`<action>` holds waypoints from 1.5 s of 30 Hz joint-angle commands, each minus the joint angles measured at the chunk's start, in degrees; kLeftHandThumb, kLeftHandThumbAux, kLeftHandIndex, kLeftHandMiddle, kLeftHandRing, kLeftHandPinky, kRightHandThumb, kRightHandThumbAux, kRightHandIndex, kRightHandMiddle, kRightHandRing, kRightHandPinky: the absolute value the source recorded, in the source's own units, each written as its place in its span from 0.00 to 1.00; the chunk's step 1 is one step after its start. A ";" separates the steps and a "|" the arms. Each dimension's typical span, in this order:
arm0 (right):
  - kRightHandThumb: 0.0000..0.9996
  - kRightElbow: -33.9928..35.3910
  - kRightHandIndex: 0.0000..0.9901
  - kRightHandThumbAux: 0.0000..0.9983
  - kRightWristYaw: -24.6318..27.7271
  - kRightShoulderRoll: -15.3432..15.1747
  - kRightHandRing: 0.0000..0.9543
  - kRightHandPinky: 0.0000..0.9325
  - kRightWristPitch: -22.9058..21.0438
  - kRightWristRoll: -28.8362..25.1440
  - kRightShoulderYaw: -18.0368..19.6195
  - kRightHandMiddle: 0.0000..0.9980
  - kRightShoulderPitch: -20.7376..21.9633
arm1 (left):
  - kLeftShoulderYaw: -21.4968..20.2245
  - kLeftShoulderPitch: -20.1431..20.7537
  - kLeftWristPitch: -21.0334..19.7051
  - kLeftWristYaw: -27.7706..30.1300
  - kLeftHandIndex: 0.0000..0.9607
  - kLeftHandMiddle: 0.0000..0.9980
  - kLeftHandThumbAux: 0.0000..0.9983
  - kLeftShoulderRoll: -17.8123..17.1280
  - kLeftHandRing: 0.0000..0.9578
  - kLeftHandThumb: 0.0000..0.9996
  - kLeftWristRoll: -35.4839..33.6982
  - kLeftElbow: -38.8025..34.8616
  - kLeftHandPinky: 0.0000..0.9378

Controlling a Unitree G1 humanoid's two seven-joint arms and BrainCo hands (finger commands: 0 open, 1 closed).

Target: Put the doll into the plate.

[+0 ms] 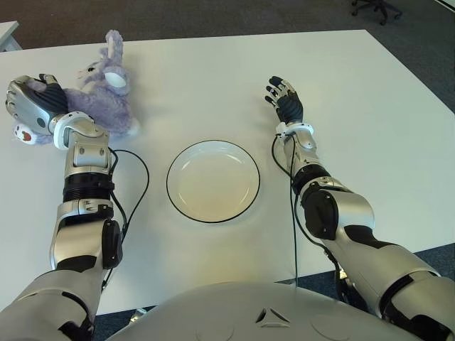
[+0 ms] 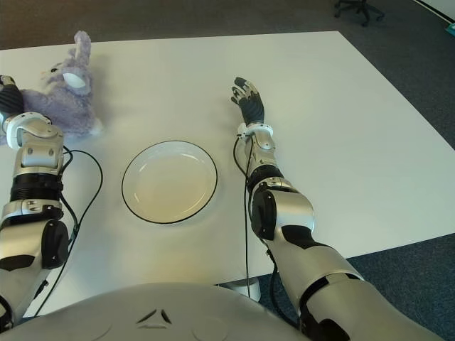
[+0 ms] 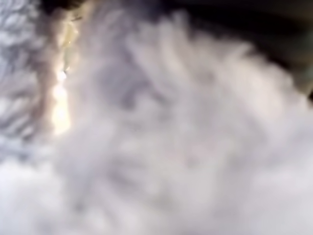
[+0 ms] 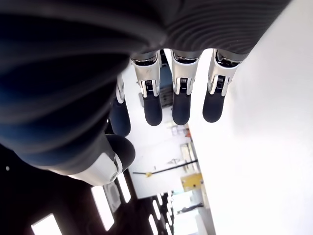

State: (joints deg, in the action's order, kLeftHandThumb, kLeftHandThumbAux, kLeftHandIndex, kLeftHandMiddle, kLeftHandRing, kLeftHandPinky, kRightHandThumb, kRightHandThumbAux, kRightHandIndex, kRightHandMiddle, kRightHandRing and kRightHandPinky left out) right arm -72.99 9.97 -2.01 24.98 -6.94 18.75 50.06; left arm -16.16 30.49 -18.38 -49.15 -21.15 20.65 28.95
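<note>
A purple plush rabbit doll (image 1: pixel 106 96) lies on the white table (image 1: pixel 370 128) at the far left. My left hand (image 1: pixel 34 101) sits over the doll's hind end, its dark fingers curled into the fur. The left wrist view shows nothing but the doll's fur (image 3: pixel 171 147) pressed close. A white plate (image 1: pixel 174 202) with a dark rim stands in the middle of the table, to the right of the doll and nearer to me, with nothing in it. My right hand (image 1: pixel 284 99) shows to the right of the plate, fingers (image 4: pixel 152 107) spread and holding nothing.
Black cables (image 1: pixel 138 170) hang from both forearms over the table beside the plate. The table's front edge runs close to my body. An office chair base (image 1: pixel 377 8) stands on the dark floor beyond the far right corner.
</note>
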 commanded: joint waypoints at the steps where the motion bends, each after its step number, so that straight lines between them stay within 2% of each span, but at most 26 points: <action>1: 0.69 -1.76 0.18 0.70 -0.85 0.63 0.13 0.17 -1.42 -0.06 -0.07 0.15 -2.77 | 0.60 -0.01 2.87 -0.73 0.70 0.70 0.63 0.21 0.60 0.58 -0.18 2.71 0.08; 4: 0.69 -1.95 0.18 0.70 -1.19 0.73 0.13 0.16 -1.78 -0.01 -0.10 0.15 -2.59 | 0.70 0.14 4.22 -0.92 0.71 0.72 0.63 0.03 0.65 0.59 -0.21 3.63 0.07; 5: 0.69 -2.01 0.18 0.70 -1.36 0.93 0.13 0.16 -1.75 0.00 -0.11 0.15 -2.56 | 0.73 0.32 4.45 -0.91 0.72 0.75 0.63 -0.06 0.70 0.59 -0.25 4.05 0.11; 8: 0.69 -2.11 0.18 0.70 -1.74 1.18 0.13 0.16 -1.76 0.13 -0.23 0.15 -2.47 | 0.75 0.75 4.60 -0.59 0.73 0.76 0.63 -0.20 0.73 0.59 -0.44 4.84 0.16; 9: 0.69 -2.10 0.18 0.70 -1.78 1.13 0.12 0.16 -1.74 0.20 -0.30 0.15 -2.48 | 0.75 0.82 4.57 -0.45 0.74 0.76 0.63 -0.22 0.76 0.58 -0.52 4.93 0.24; 10: 0.69 -2.09 0.18 0.70 -1.83 1.09 0.12 0.16 -1.69 0.32 -0.40 0.15 -2.50 | 0.76 0.88 4.50 -0.25 0.75 0.76 0.63 -0.22 0.77 0.58 -0.62 4.94 0.25; 11: 0.69 -2.09 0.18 0.70 -1.88 1.07 0.13 0.16 -1.65 0.39 -0.47 0.15 -2.51 | 0.76 0.91 4.46 -0.12 0.75 0.75 0.63 -0.23 0.78 0.58 -0.68 4.95 0.33; 12: 0.69 -2.15 0.18 0.70 -1.94 1.07 0.13 0.16 -1.73 0.52 -0.58 0.15 -2.45 | 0.77 1.03 4.37 0.09 0.75 0.75 0.63 -0.22 0.79 0.58 -0.81 4.97 0.35; 13: 0.68 -2.19 0.18 0.70 -1.99 1.07 0.13 0.16 -1.79 0.60 -0.67 0.15 -2.40 | 0.78 1.12 4.31 0.23 0.76 0.70 0.63 -0.22 0.81 0.58 -0.90 5.00 0.51; 16: 0.68 -2.00 0.18 0.70 -1.62 1.09 0.13 0.17 -1.74 0.66 -0.93 0.15 -2.65 | 0.81 1.27 4.09 0.48 0.77 0.67 0.64 -0.13 0.83 0.58 -1.12 4.83 0.59; 17: 0.68 -1.91 0.18 0.70 -1.43 1.10 0.13 0.17 -1.71 0.64 -1.01 0.15 -2.76 | 0.83 1.30 4.01 0.54 0.77 0.67 0.64 -0.09 0.85 0.58 -1.19 4.74 0.68; 18: 0.68 -1.87 0.18 0.71 -1.30 1.09 0.13 0.17 -1.79 0.60 -1.05 0.15 -2.70 | 0.85 1.32 3.90 0.59 0.77 0.66 0.64 -0.03 0.85 0.59 -1.24 4.59 0.70; 20: 0.68 -1.77 0.18 0.71 -1.26 1.03 0.13 0.17 -1.80 0.48 -1.09 0.15 -2.65 | 0.87 1.32 3.64 0.64 0.78 0.68 0.64 0.10 0.86 0.59 -1.27 4.26 0.73; 21: 0.68 -1.72 0.18 0.71 -1.29 1.00 0.13 0.16 -1.77 0.43 -1.11 0.15 -2.64 | 0.88 1.40 3.56 0.66 0.78 0.70 0.64 0.14 0.87 0.59 -1.30 4.24 0.79; 28: 0.68 -2.18 0.20 0.69 -2.08 1.94 0.13 0.16 -0.75 -0.71 -0.04 0.14 -2.58 | 1.14 1.66 3.23 1.00 0.78 0.76 0.65 0.28 0.87 0.62 -1.39 3.95 0.81; 31: 0.67 -2.39 0.21 0.66 -2.03 2.19 0.13 0.16 -0.99 -1.09 0.44 0.15 -2.35 | 1.32 1.80 3.38 1.07 0.78 0.79 0.65 0.25 0.87 0.63 -1.34 4.09 0.84; 36: 0.66 -2.06 0.21 0.68 -1.80 1.55 0.13 0.17 -1.35 0.27 -0.63 0.15 -2.46 | 1.96 1.81 4.08 1.25 0.78 0.75 0.66 0.32 0.87 0.63 -1.03 3.64 0.87; 39: 0.67 -1.94 0.20 0.69 -1.71 1.76 0.13 0.17 -0.73 -0.03 -0.37 0.15 -2.35 | 2.31 1.70 4.77 1.45 0.78 0.77 0.66 0.22 0.86 0.64 -0.93 3.44 0.86; 45: 0.68 -2.34 0.20 0.66 -1.36 1.96 0.14 0.17 -1.20 -0.94 0.57 0.15 -1.89 | 2.72 1.96 5.24 2.15 0.78 0.77 0.66 -0.11 0.87 0.64 -0.74 3.48 0.91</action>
State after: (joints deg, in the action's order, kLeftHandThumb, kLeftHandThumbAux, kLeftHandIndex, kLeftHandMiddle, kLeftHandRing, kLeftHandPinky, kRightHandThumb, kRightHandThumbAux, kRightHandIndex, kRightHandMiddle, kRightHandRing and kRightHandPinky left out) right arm -73.21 8.43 -1.00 25.62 -7.10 18.76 50.25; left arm -14.26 32.48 -13.31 -48.39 -21.48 20.19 32.05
